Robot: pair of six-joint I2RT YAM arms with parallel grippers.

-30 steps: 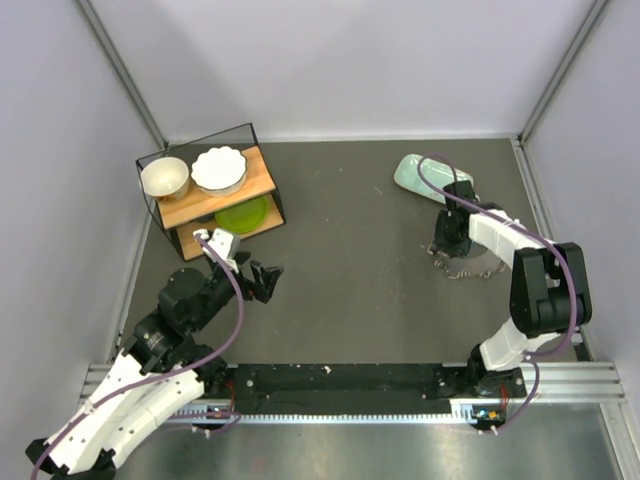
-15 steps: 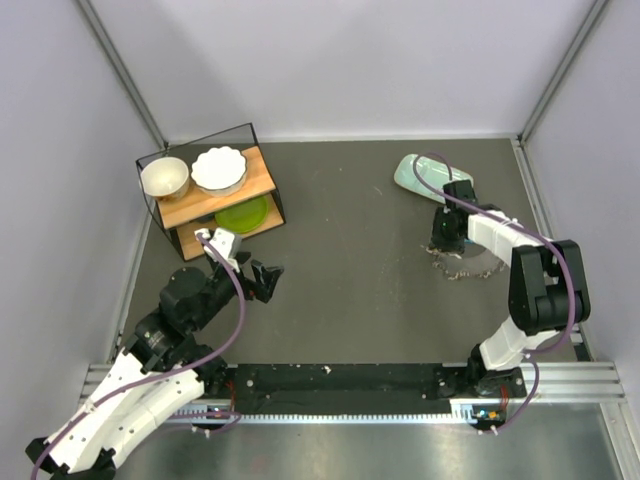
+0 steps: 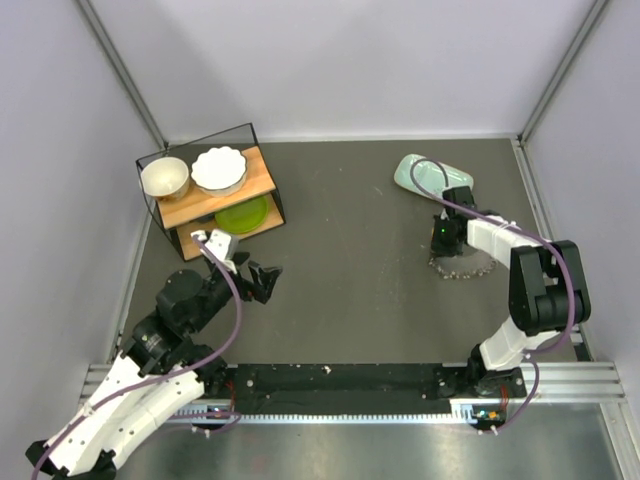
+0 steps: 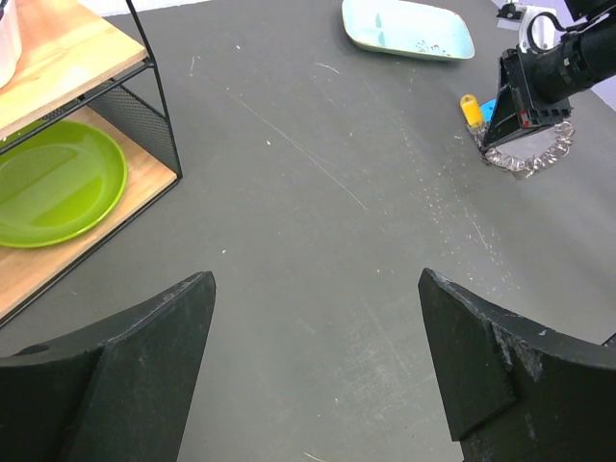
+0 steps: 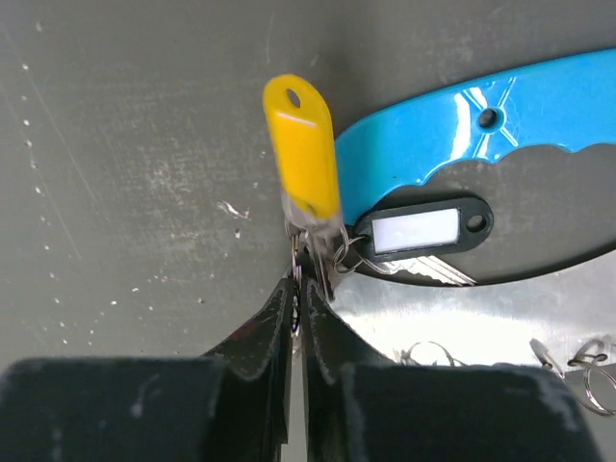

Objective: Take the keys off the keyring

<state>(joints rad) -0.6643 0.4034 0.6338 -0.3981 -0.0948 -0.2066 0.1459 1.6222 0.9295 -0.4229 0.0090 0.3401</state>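
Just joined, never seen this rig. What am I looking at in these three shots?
Two robot arms, each ending in a two-finger gripper, are bolted at the near edge of a dark table. One camera looks down from above and behind them; the other two sit on the wrists. On the table: a wire rack with two bowls and a green plate, a pale tray, and keys on a beaded keyring. The left gripper is open and empty. The right gripper is pinched on a thin ring at the base of a yellow tag, next to a blue handle and a black label tag.
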